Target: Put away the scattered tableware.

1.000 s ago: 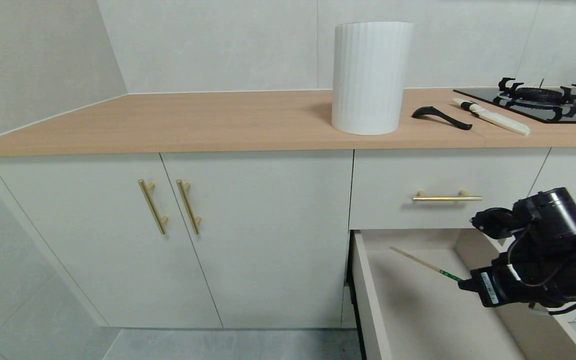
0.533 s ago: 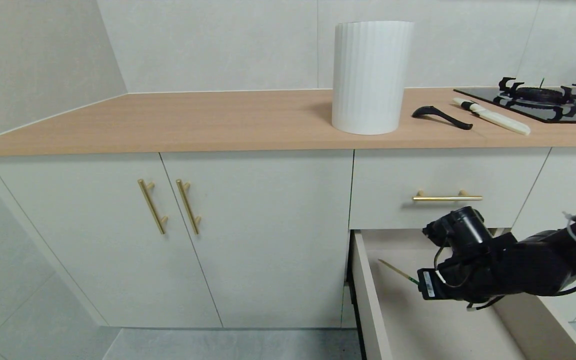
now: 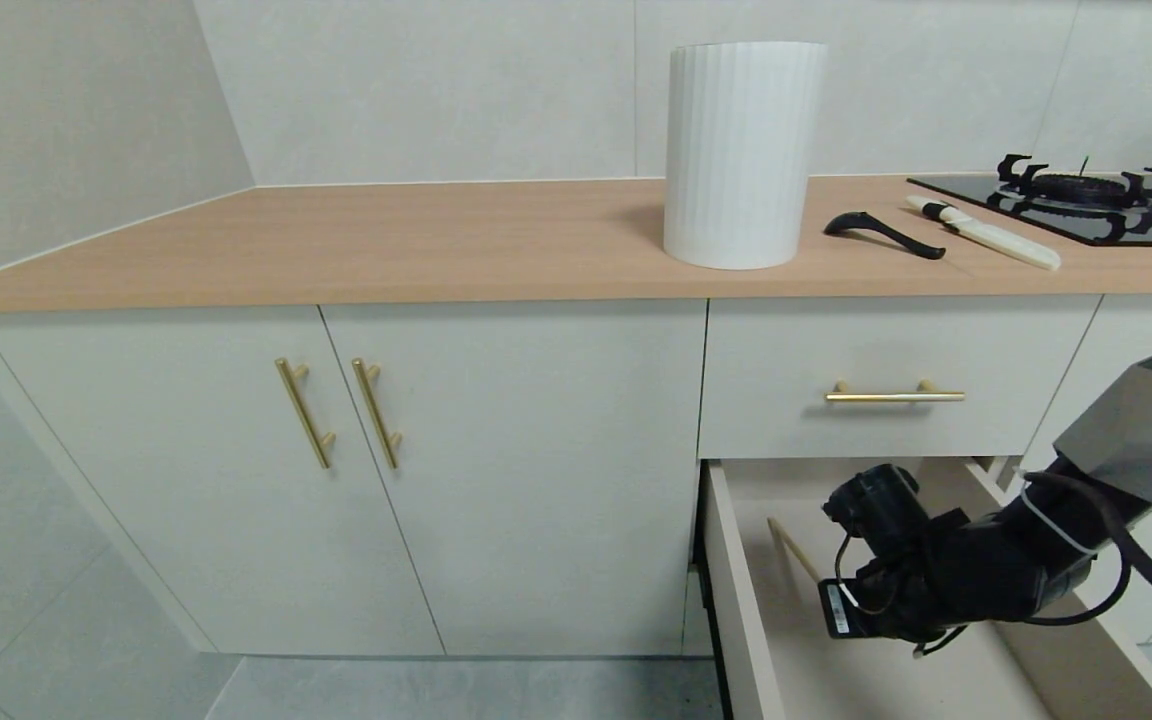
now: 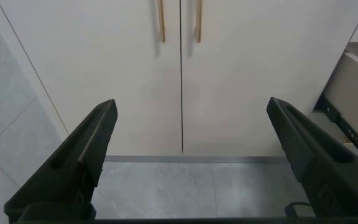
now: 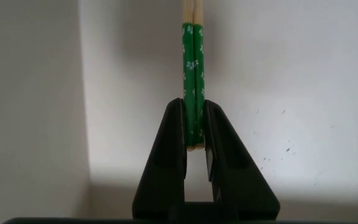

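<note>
My right gripper (image 5: 194, 127) is shut on a pair of wooden chopsticks (image 5: 192, 62) with green patterned ends. In the head view the right gripper (image 3: 829, 590) is down inside the open lower drawer (image 3: 736, 600), and the chopsticks (image 3: 793, 548) slant toward the drawer's back left corner. On the countertop lie a black curved utensil (image 3: 882, 234) and a white knife (image 3: 986, 233) with a black band, near the stove. My left gripper (image 4: 188, 155) is open, low in front of the cabinet doors, with nothing between its fingers.
A tall white ribbed canister (image 3: 739, 153) stands on the wooden countertop (image 3: 386, 240). A black gas stove (image 3: 1086, 200) sits at the right. The upper drawer (image 3: 894, 375) with a gold handle is closed. Two cabinet doors (image 3: 336, 470) are closed, with tiled floor below.
My right arm has moved left and down into the drawer with the chopsticks, whose tips have swung toward the drawer's back left. The left arm has not visibly moved.
</note>
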